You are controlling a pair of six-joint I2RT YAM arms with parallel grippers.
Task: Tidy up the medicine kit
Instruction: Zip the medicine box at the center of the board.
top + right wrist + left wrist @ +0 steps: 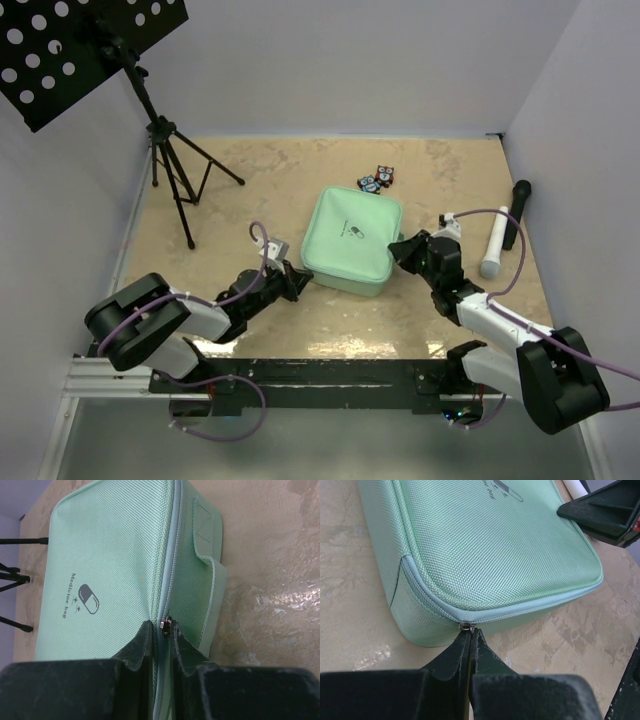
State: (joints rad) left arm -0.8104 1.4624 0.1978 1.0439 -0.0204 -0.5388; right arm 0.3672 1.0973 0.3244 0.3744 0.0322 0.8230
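From above: finds medicine kit [352,240] lying shut on desk [250,180], left pincer [299,283] at its 8 o'clock, right pincer [398,249] at 3; packets [378,179] at 12, white tube [495,245] farther at 3, neither obstructing.
Left wrist: pressed together against corner zip pull [465,626].
Right wrist: pinching side zip slider [165,623]; should draw steadily along track.

Medicine kit [352,240]: woven cloth, coarse visible weave, faint sheen. Its zip tape is finer and smoother.
Zip slider [164,623]: bare metal, shiny.
Table [250,190]: beige marbled top, smooth and glossy, showing light reflections.
Left claw [469,633] and right claw [161,629]: black hard plastic, matt, with scuffed, pale-flecked edges.
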